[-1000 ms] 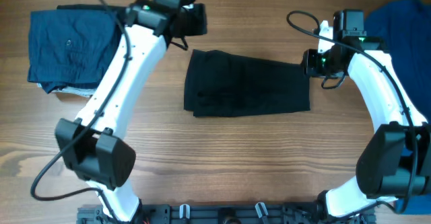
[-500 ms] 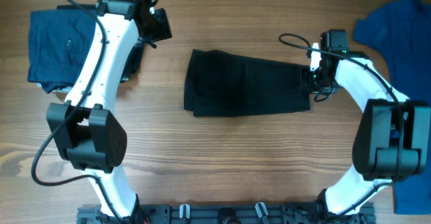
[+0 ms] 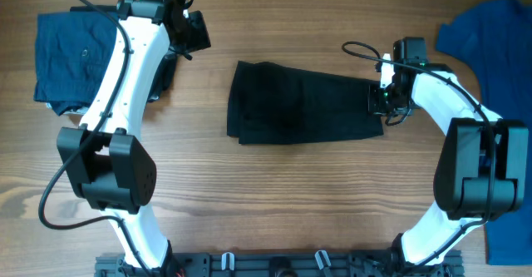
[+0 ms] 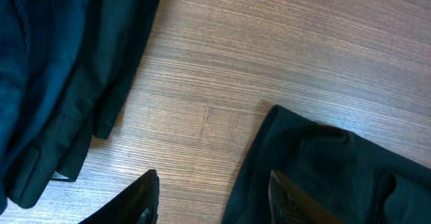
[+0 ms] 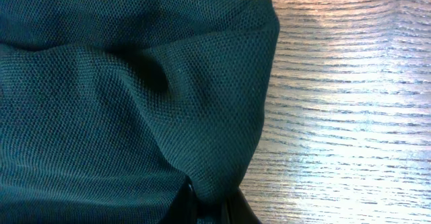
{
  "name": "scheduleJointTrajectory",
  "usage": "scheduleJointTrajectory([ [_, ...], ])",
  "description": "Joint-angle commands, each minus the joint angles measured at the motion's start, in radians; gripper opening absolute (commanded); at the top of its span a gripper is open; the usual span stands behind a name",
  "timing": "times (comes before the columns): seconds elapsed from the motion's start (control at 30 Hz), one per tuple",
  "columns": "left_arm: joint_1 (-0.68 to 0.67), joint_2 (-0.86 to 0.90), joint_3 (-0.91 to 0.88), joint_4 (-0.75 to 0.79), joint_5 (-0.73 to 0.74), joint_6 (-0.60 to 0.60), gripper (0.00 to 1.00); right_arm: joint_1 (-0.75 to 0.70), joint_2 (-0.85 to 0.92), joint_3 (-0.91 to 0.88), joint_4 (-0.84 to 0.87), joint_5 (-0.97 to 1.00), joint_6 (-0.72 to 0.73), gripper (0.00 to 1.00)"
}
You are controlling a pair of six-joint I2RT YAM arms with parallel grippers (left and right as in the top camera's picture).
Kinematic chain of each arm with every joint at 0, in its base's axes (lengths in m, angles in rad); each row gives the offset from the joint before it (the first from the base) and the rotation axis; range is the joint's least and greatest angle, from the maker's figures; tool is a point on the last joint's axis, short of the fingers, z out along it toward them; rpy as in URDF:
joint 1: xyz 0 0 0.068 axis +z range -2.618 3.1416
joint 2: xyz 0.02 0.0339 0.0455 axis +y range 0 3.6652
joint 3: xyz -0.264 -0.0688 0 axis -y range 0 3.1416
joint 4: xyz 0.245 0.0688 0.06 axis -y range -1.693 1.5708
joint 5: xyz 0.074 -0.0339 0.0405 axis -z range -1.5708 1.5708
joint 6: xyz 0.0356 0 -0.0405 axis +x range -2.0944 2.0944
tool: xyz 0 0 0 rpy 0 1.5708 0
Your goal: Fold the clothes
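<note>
The folded shirt (image 3: pixel 303 104) is plain black from overhead, and the right wrist view shows a fine, even piqué weave with a dark greenish cast and no print. To its left lies a pile of navy garments (image 3: pixel 71 56) with a darker, near-black piece at the nearer edge, and to its right a solid royal-blue shirt (image 3: pixel 499 44). Under it the table (image 3: pixel 274 194) is warm brown wood with streaky grain, and the arms (image 3: pixel 133 69) flanking it are white with black joints and small green lights.
</note>
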Motion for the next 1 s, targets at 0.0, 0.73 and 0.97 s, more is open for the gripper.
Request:
scheduleJointTrajectory([
  [0.0,0.000,0.015,-0.006,-0.012,-0.008,-0.016,0.52,-0.035,0.043,-0.005,0.023,0.046,0.001,0.04],
  [0.73,-0.001,0.015,-0.006,-0.052,-0.009,-0.016,0.59,-0.314,-0.075,0.257,-0.191,0.016,-0.108,0.04],
  [0.97,0.000,0.015,-0.006,-0.053,-0.010,-0.016,0.59,-0.280,-0.148,0.400,-0.344,-0.161,-0.092,0.04],
])
